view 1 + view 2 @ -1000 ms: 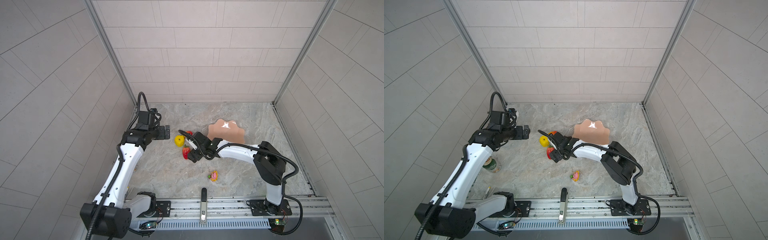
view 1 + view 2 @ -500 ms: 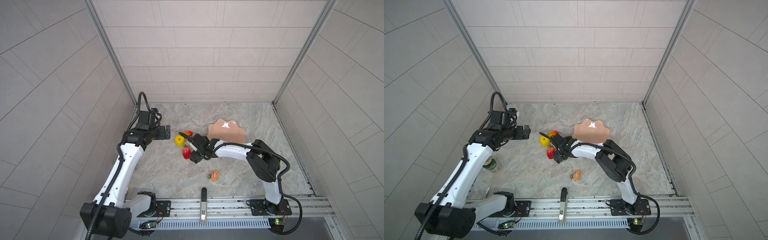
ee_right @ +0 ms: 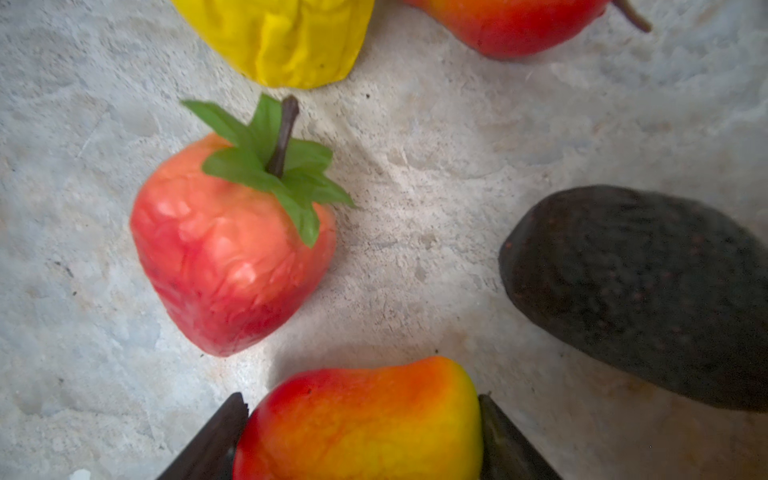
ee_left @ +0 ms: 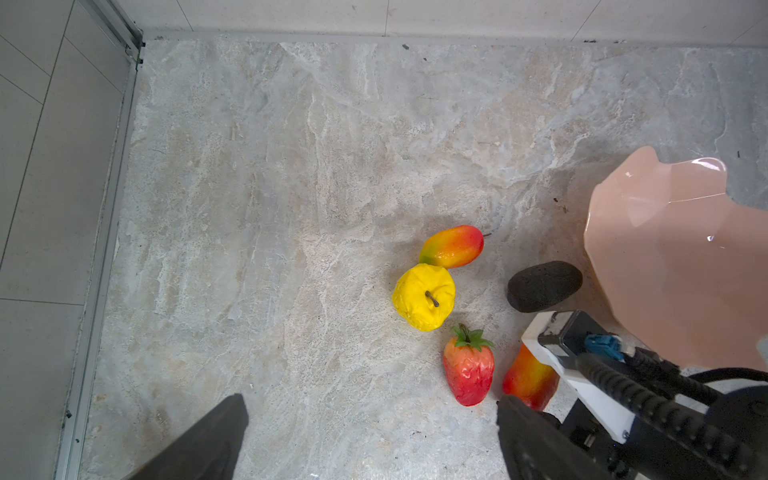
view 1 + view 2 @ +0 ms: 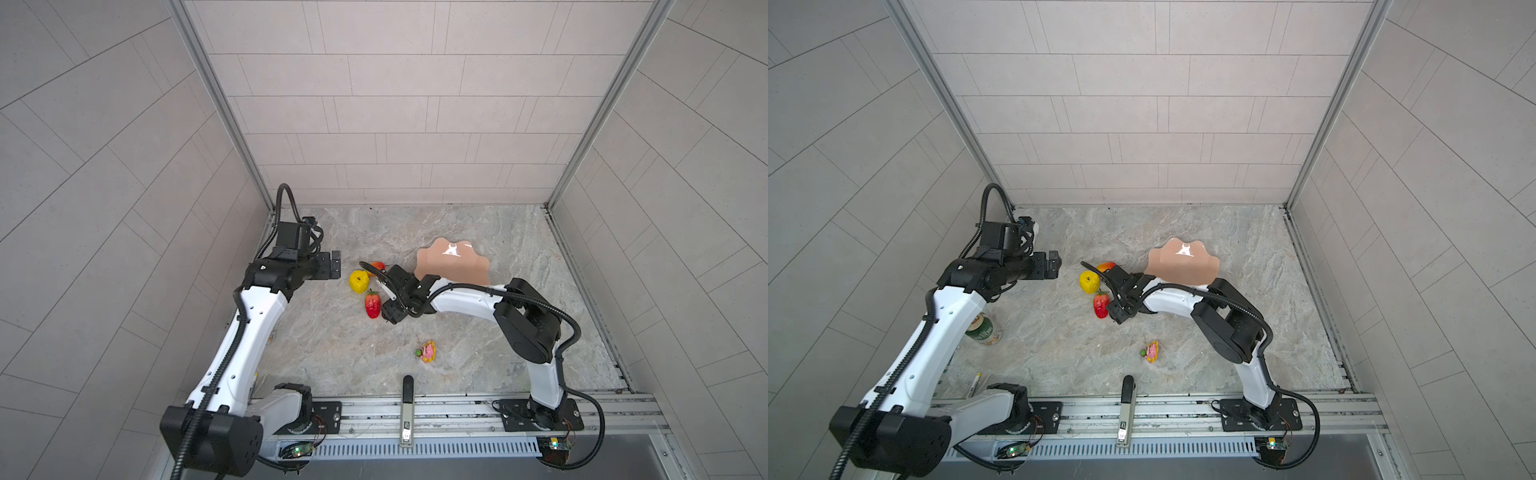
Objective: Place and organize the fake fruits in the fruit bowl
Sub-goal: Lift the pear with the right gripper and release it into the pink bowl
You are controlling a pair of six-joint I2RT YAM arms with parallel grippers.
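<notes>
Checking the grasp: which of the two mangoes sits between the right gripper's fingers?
The mango next to the strawberry; the right gripper clamps its sides. The other mango lies free beside the yellow fruit.

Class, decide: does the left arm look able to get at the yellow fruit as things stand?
Probably yes. The left gripper, jaws open, hangs near the yellow fruit, bare floor between them; the right gripper works beyond it, at a mango.

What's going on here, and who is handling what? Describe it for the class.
The right gripper has its fingers against both sides of one mango, which lies on the table. The left gripper hovers open, holding nothing. The strawberry, yellow fruit, black oval and other mango lie beside it; no fruit shows in the fruit bowl.
</notes>
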